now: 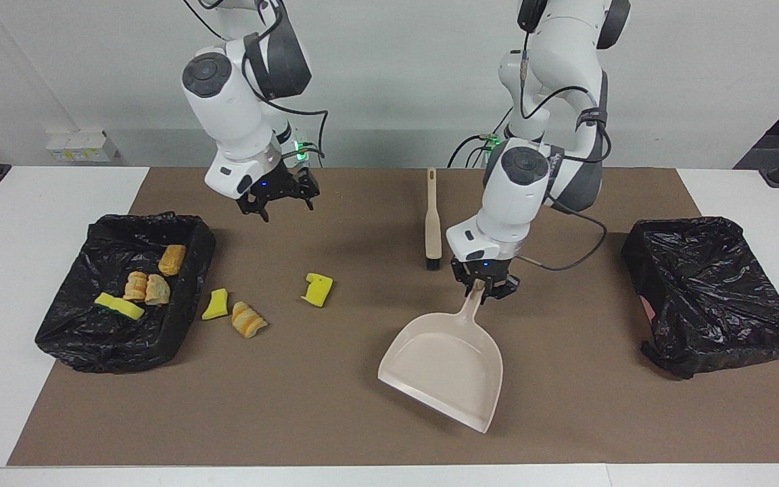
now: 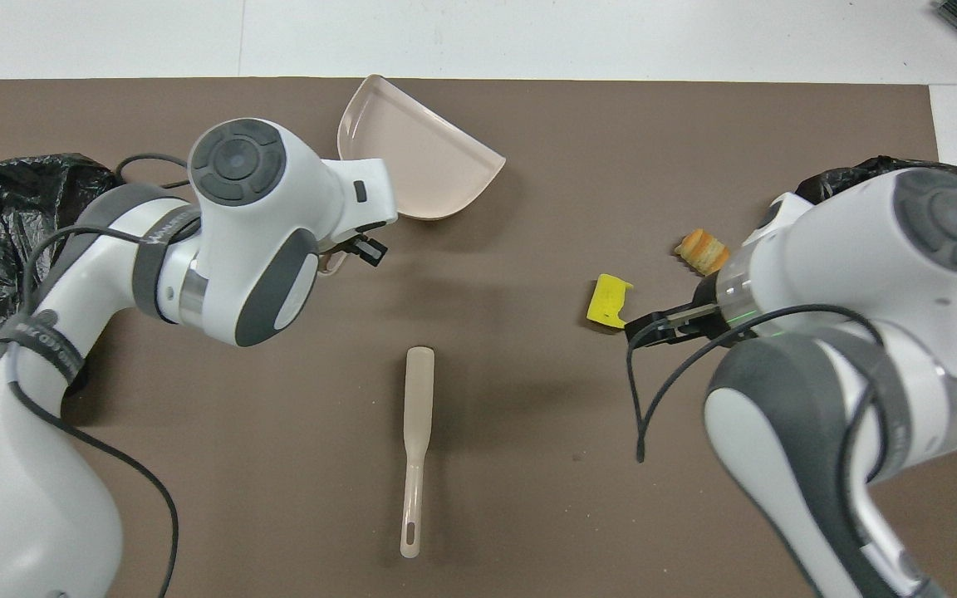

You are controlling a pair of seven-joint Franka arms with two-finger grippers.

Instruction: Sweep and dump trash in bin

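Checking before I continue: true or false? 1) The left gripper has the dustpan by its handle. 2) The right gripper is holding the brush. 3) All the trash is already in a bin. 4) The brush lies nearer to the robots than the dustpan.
1) True: the left gripper is shut on the dustpan handle.
2) False: the right gripper is open and empty, over the mat; the brush lies alone on the mat.
3) False: two yellow sponge pieces and a bread chunk lie on the mat beside the bin at the right arm's end.
4) True.
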